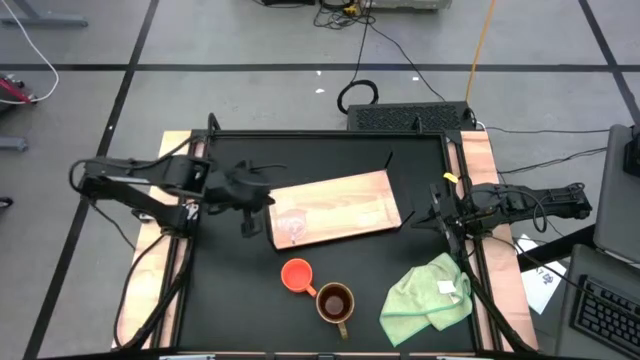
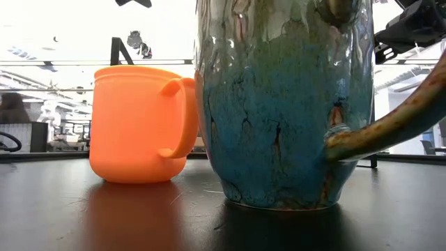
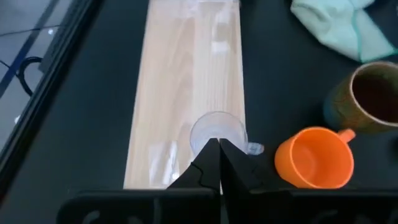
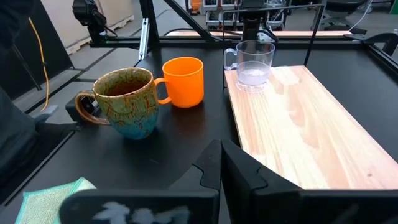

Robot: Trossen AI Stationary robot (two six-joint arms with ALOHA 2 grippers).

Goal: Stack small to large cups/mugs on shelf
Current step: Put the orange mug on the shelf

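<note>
Overhead shot first: clear glass cup (image 1: 291,228) sits on the left end of the wooden board (image 1: 345,205), with the left gripper (image 1: 262,199) just beside that end and the right gripper (image 1: 428,213) parked off the board's right end. Orange cup (image 1: 296,274) and brown mug (image 1: 335,302) stand side by side on the black table (image 1: 230,300), green cloth (image 1: 428,296) nearby.

Table-level cam: orange cup left, mug right, almost touching.

Left wrist cam: fingers (image 3: 211,163) pinched together, empty, glass cup right past the tips.

Right wrist cam: fingers (image 4: 219,163) closed too, nothing held.
</note>
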